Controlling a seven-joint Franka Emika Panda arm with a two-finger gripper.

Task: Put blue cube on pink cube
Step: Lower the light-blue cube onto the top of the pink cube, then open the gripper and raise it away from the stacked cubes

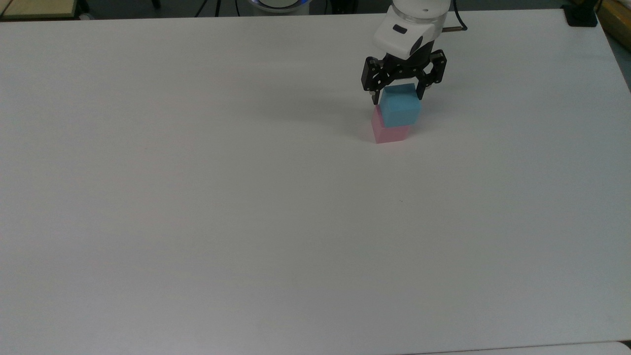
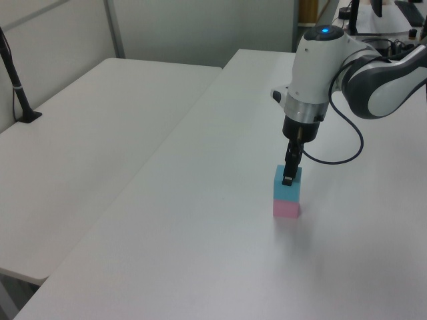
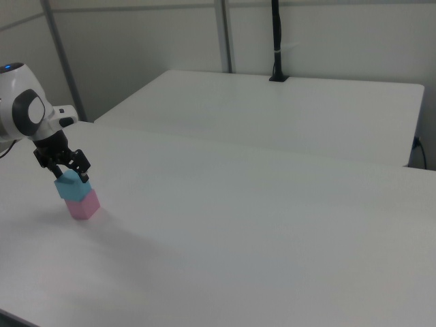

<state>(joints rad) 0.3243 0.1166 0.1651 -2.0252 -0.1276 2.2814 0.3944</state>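
The tool (image 1: pixel 399 96) points down over the stacked cubes, its two black fingers (image 1: pixel 375 92) spread wider than the blue cube (image 1: pixel 401 110). In the top view one fingertip hangs at each side of the cube's upper part with a sliver of gap showing, so the tool is open and has hold of nothing. In the left view the tool (image 2: pixel 289 175) sits at the blue cube's (image 2: pixel 285 188) upper edge; in the right view the tool (image 3: pixel 70 176) straddles the top of the blue cube (image 3: pixel 67 188).

The blue cube rests squarely on the pink cube (image 1: pixel 389 132), touching it, with the faces nearly flush. The top view shows the pink cube peeking out at the top view's left and lower edges. The stack stands upright in the left view, pink cube (image 2: pixel 285 209) below, and likewise in the right view, pink cube (image 3: pixel 83 204) below.

The stack stands on a white worktop (image 1: pixel 246 207), toward its far side in the top view. A black cable (image 2: pixel 347 143) loops from the arm's wrist behind the stack. A second white table (image 2: pixel 87 133) adjoins the worktop, carrying a black pole on a base (image 2: pixel 19 93) near the middle of its far edge. Nothing stands close to the stack.
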